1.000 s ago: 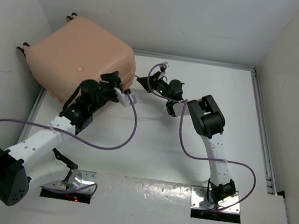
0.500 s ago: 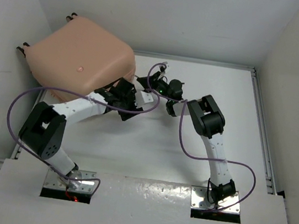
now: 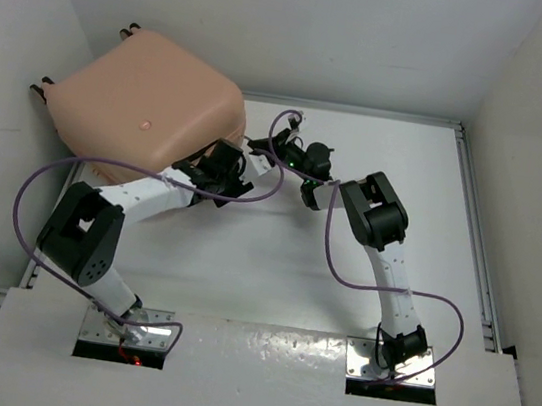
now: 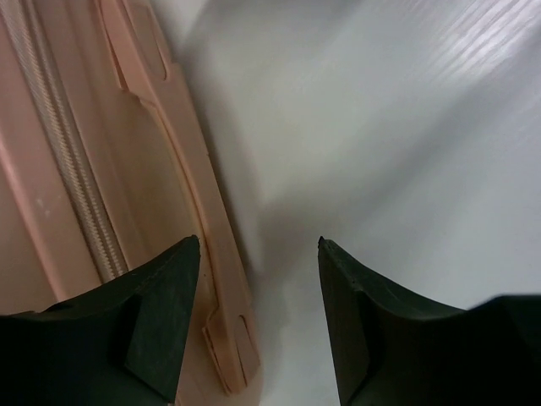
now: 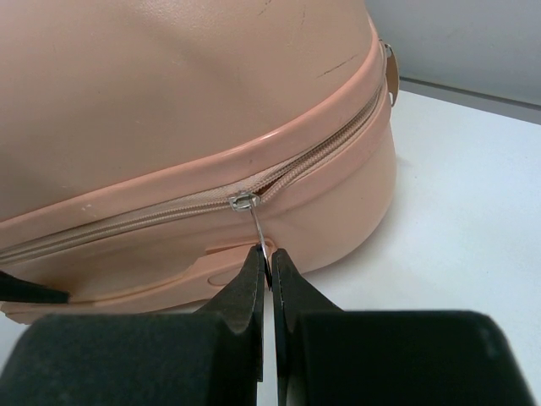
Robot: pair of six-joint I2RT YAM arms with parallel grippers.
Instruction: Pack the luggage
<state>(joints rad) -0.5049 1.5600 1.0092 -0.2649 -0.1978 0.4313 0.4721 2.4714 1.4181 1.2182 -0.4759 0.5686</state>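
From above, the peach-pink, round-cornered luggage [image 3: 148,105] sits at the far left corner of the surface [image 3: 342,274]. Left wrist: the left tool [image 4: 258,254] stands apart, just beside the luggage's zip seam. Right wrist: the right tool [image 5: 268,258] is clamped on the thin zipper pull [image 5: 255,224] at the luggage's side.

No text, label, brand, number or sign can be read in any view; the luggage [image 3: 150,95] and the table [image 3: 271,274] are both plain.
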